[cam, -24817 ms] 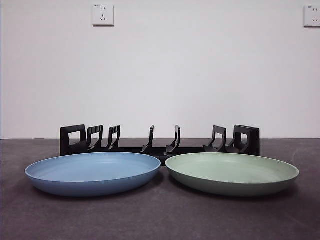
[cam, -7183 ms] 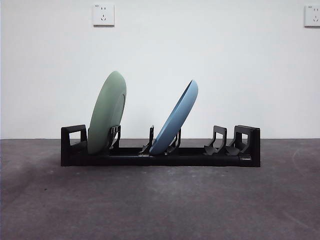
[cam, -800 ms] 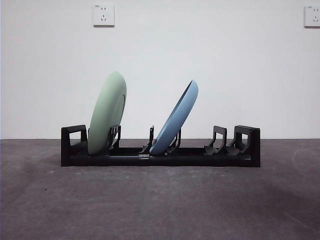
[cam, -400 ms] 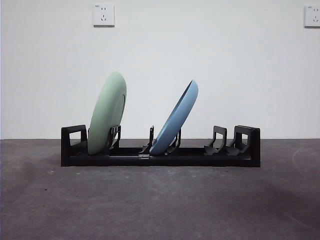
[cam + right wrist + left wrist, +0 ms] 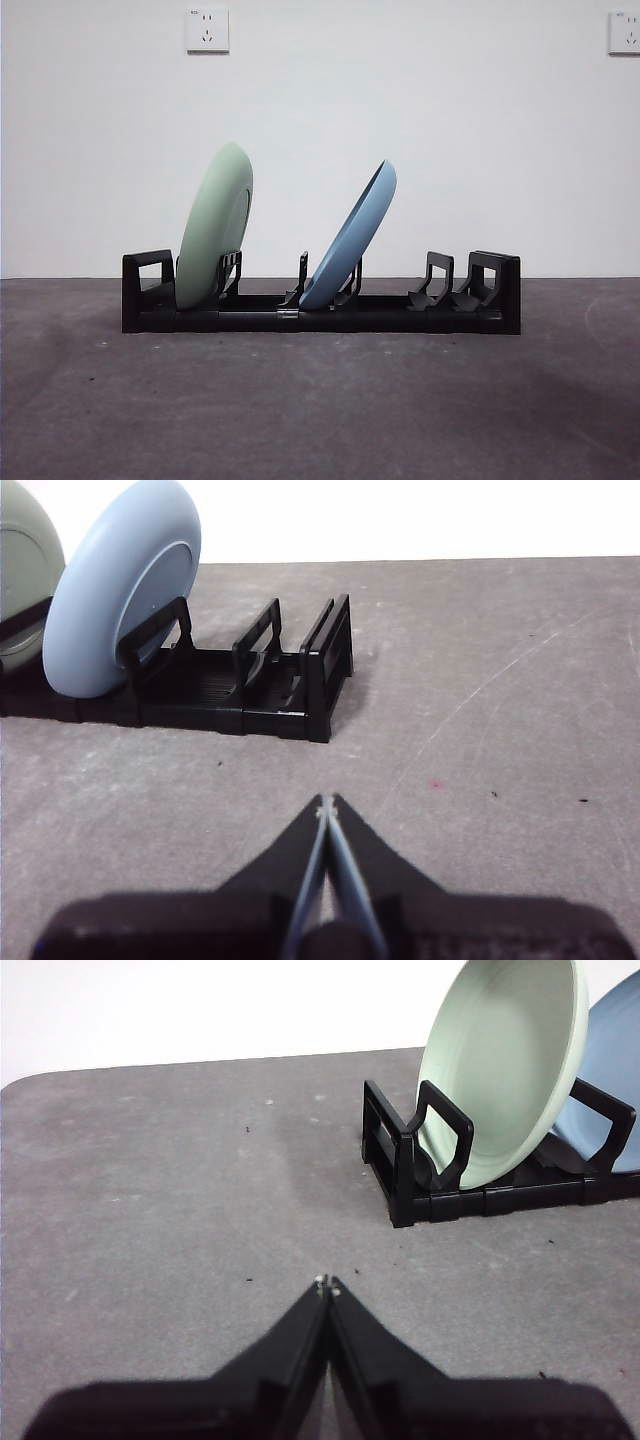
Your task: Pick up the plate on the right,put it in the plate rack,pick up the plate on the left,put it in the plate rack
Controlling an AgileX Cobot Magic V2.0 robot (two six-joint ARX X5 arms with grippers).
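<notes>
Green comes first when I read the front view from left to right: the green plate (image 5: 214, 228) stands on its edge in the slots near the left end of the plate rack (image 5: 320, 312), and its top leans a little toward one o'clock. Next, near the middle of the rack, the blue plate (image 5: 351, 236) stands in its own slot and leans more strongly, toward about two o'clock. The two plates are apart and do not touch. The dividers at the right end of the rack hold nothing. Compared with half a second and one second ago, neither plate has moved; at the start both plates were lying flat on the table (image 5: 320, 410) in front of the rack, so I judge that both placements are done and the task is complete. My left gripper (image 5: 327, 1282) is closed on nothing and hangs over bare table, well apart from the left end of the rack. My right gripper (image 5: 326, 802) is also closed and empty, back from the right end of the rack.
</notes>
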